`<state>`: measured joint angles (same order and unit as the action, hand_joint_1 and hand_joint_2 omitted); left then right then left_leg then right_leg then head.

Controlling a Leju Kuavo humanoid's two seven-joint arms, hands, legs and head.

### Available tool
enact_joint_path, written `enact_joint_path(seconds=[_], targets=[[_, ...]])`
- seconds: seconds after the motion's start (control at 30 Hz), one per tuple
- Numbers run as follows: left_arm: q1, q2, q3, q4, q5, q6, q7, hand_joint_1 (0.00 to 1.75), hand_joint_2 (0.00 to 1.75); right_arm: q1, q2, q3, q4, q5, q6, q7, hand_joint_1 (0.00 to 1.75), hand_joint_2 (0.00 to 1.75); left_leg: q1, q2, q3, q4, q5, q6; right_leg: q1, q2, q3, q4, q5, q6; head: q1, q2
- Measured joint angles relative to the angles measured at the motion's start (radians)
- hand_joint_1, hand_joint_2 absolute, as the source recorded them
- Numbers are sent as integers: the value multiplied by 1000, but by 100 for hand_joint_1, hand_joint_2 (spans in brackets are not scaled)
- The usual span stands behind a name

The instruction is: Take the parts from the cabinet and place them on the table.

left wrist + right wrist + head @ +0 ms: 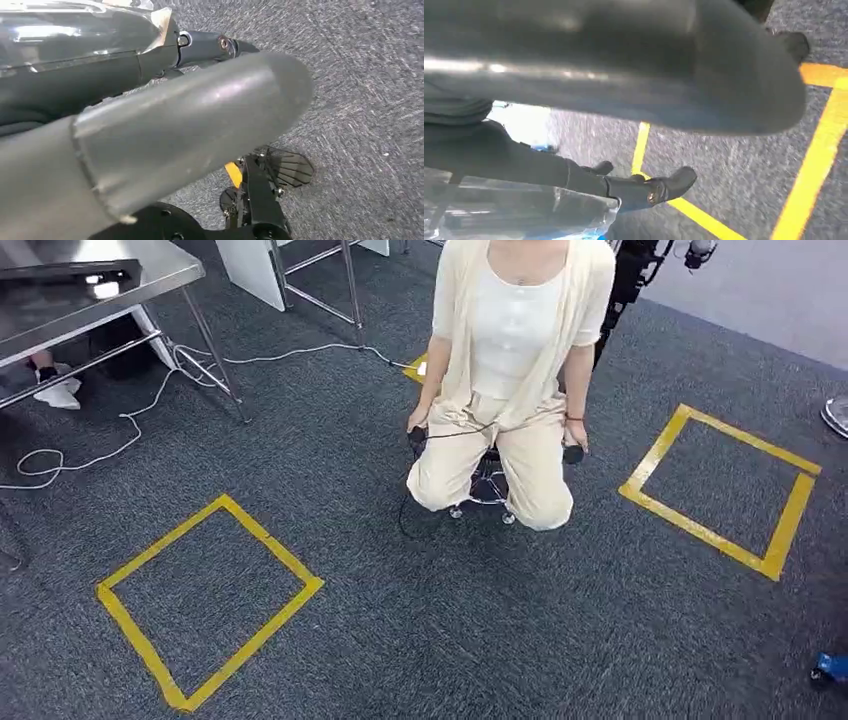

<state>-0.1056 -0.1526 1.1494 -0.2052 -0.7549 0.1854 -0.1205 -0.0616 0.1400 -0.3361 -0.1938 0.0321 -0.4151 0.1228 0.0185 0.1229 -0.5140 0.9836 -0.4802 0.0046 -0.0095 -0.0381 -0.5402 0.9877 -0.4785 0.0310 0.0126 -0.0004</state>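
Clear cover on right hand (624, 75).

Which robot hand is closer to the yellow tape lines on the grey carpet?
The right. The right hand hangs above the yellow tape lines; the left hand hangs over bare grey carpet.

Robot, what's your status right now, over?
Left hand is empty; right hand is empty. Steel table ahead-left. Person seated on stool dead ahead.
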Motion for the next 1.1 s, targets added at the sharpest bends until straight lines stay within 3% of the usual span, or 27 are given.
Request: enact_joint_path(seconds=[0.03,0.07,0.1,0.13,0.2,0.23,0.27,0.33,0.37,0.4,0.47,0.53,0.57,0.6,0.63,0.7,0.73,0.77,0.83,0.87,0.9,0.93,0.97,1.03,1.07,1.1], targets=[[-1,0,0,0,0,5,5,0,0,0,-1,8,0,8,-4,-4,0,0,3,8,2,1,-3,-9,-6,12,2,-5,6,-11,2,0],[0,0,1,0,1,10,8,0,0,0,0,16,0,11,-6,-6,0,0,12,-28,-5,20,-21,-16,-18,19,11,-6,10,-18,0,0],[1,0,1,0,1,13,9,0,0,-1,0,21,0,14,-10,-11,0,0,11,-75,-26,71,-64,-16,-17,27,8,-5,13,-24,-3,0],[3,0,2,0,2,13,11,0,0,-2,0,25,0,16,-12,-13,0,0,12,-102,-61,152,-113,-17,-15,36,5,-5,17,-30,-5,0],[8,0,5,0,2,13,14,0,0,-1,2,33,0,23,-13,-14,0,0,11,-120,-131,305,-175,-18,-9,59,1,-4,19,-34,-4,0],[10,0,5,0,2,13,14,0,0,0,2,39,0,29,-15,-14,0,0,11,-122,-144,331,-174,-17,-7,69,1,-4,19,-34,-4,0],[12,0,5,0,1,13,17,0,0,2,2,45,0,34,-19,-14,0,0,11,-122,-138,313,-148,-13,-6,83,2,-3,19,-34,-4,0],[14,0,4,0,-1,13,21,0,0,1,2,46,0,31,-24,-15,0,0,11,-138,-68,159,-52,-3,-5,112,7,-2,19,-33,-4,0],[15,0,4,0,-2,13,23,0,0,1,5,46,0,30,-26,-16,0,0,12,-184,-26,66,-9,4,-6,125,7,-1,19,-32,-4,0],[16,1,5,0,-2,13,24,0,0,-1,9,46,0,30,-29,-16,0,0,11,-236,-11,27,-12,11,3,133,3,5,19,-30,-3,0],[16,1,4,0,-3,14,26,0,0,-4,10,47,0,29,-31,-17,0,0,7,-209,-13,21,-13,8,0,155,-13,5,25,-16,-3,0],[16,1,4,0,-3,14,26,0,0,1,11,50,0,29,-32,-17,0,0,1,-185,-10,13,-6,18,-3,179,-31,1,32,-1,-4,0],[14,-2,4,0,-3,13,26,0,0,1,10,51,0,29,-32,-17,0,0,10,-166,-9,3,4,28,-2,143,-31,20,25,-1,-2,0],[15,-2,4,0,-3,13,26,0,0,-1,9,51,0,29,-33,-17,0,0,7,-156,-9,0,4,32,4,89,-54,55,2,-4,0,0],[17,-2,4,0,-5,13,25,0,0,-1,9,52,0,29,-34,-17,0,0,7,-139,-10,0,5,37,1,65,-90,120,-34,-10,6,0],[20,-2,4,0,-10,11,24,0,0,-2,8,52,0,27,-40,-17,0,0,2,-104,-13,1,4,37,-4,52,-169,281,-97,-11,6,0],[20,-2,4,0,-10,8,24,0,0,-1,8,52,0,25,-44,-17,0,0,1,-88,-14,1,5,37,-6,50,-190,328,-106,-4,7,0],[20,-2,4,0,-10,5,20,0,0,1,7,52,0,22,-50,-17,0,0,1,-73,-14,1,4,36,-10,48,-181,317,-95,7,6,0],[19,-5,3,0,-19,2,15,0,0,5,5,52,0,21,-58,-14,0,0,3,-50,-12,1,2,33,-15,31,-92,165,-37,28,7,0],[19,-6,3,0,-24,2,14,0,0,4,4,52,0,19,-61,-13,0,0,2,-40,-8,2,0,29,-17,-4,-35,67,-11,35,8,0],[19,-6,3,0,-31,1,14,0,0,0,4,52,0,17,-67,-13,0,0,-7,-30,-6,4,-4,21,-13,-55,0,4,-2,27,10,0],[20,-6,2,0,-36,1,14,0,0,-3,3,52,0,16,-72,-11,0,0,-9,-19,-2,6,-10,12,-4,-44,2,5,8,18,8,0],[19,-6,1,0,-47,2,14,0,0,-2,4,52,0,17,-75,-10,0,0,-9,-11,1,6,-11,6,-7,-32,-3,11,7,10,-1,0],[15,-6,-7,0,-63,3,15,0,0,1,3,52,0,21,-81,-1,0,0,-5,11,11,4,-13,-5,-2,-9,-15,11,6,-2,0,0],[15,-7,-11,0,-65,3,16,0,0,1,2,52,0,21,-86,5,0,0,3,-2,11,11,-20,-15,-22,3,-4,7,12,-14,0,0],[15,-7,-16,0,-71,3,16,0,0,1,2,52,0,21,-89,10,0,0,4,-54,3,37,-46,-20,-21,13,-5,7,14,-18,-5,0]])
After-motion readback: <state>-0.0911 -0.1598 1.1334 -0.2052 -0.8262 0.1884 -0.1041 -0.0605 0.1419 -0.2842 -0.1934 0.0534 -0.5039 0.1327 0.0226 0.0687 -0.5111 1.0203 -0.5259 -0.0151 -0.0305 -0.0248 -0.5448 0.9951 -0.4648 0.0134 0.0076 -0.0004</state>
